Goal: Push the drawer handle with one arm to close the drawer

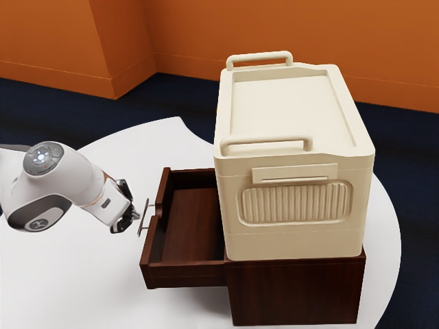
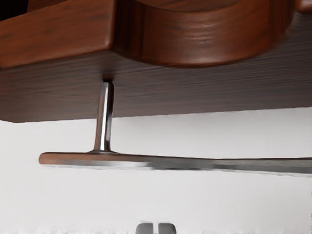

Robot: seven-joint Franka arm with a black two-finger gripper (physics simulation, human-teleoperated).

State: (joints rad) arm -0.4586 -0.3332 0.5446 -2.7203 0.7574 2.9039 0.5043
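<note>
The drawer (image 1: 188, 223) stands well out of the dark wooden cabinet (image 1: 295, 291), its open end pointing to 9 o'clock in the exterior view. Its metal handle (image 1: 143, 218) sits at the drawer's 9 o'clock side, a slim bar set off from the front on posts. The arm (image 1: 62, 185) comes in from 9 o'clock in that view, and the black gripper (image 1: 136, 214) is just beside the handle, at the bar's 9 o'clock side. The gripper is narrow, its two tips side by side with a thin gap and nothing held between them. In the wrist view, a strip of white bench (image 2: 97, 200) shows between the fingertips and the bar, and beyond the bar comes the drawer front with its curved notch. Whether gripper and handle touch somewhere, I cannot tell.

A cream box (image 1: 291, 110) rests upright on the cabinet, with one grip (image 1: 260, 57) at 12 o'clock on its lid, another (image 1: 267, 142) toward 6 o'clock, and a ribbed panel (image 1: 295, 203) on its 6 o'clock face. Orange walls (image 1: 274, 34) rise toward 12 o'clock, above a dark blue floor (image 1: 41, 113).
</note>
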